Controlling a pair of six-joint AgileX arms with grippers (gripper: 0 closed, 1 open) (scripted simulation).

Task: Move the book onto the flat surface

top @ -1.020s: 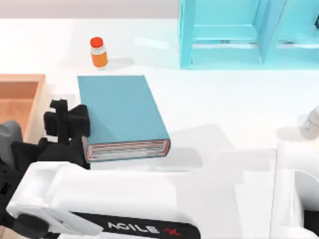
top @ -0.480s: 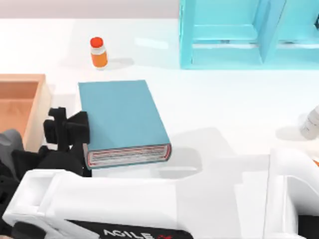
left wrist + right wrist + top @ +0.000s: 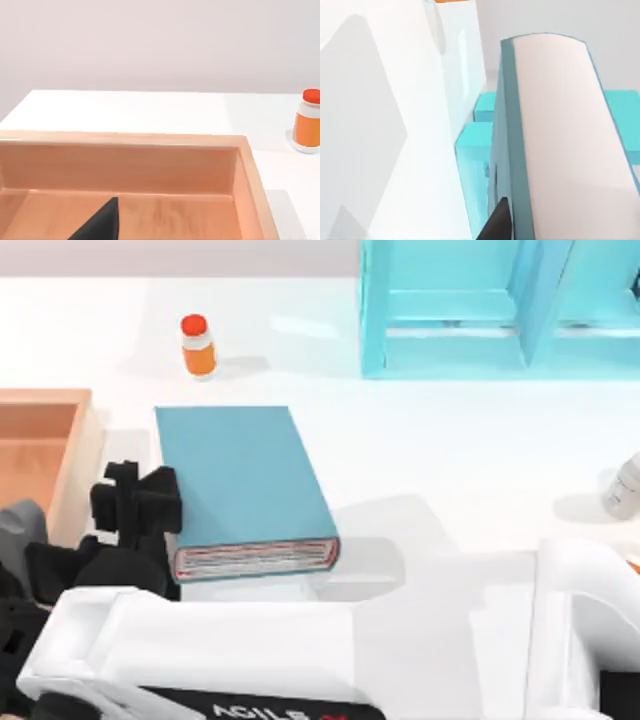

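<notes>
The teal-blue book (image 3: 243, 480) is held level above the table's middle left, its red-lined page edge facing the front. Its shadow falls offset to the right on the flat surface (image 3: 450, 460), the white tabletop. My right gripper (image 3: 166, 506) reaches across from the right and is shut on the book's left edge. In the right wrist view the white page block (image 3: 560, 140) sits close up, with one black fingertip (image 3: 497, 222) against the cover. My left arm (image 3: 20, 540) is parked at the front left, and one of its fingertips (image 3: 102, 225) hangs over the tray.
A tan wooden tray (image 3: 78, 440) stands just left of the right gripper. An orange bottle (image 3: 197, 345) is behind the book. The cyan shelf unit (image 3: 460, 310) fills the back right. A white bottle (image 3: 625, 485) stands at the right edge.
The book and my right gripper have shifted together toward the table's front. The left arm has stayed where it was.
</notes>
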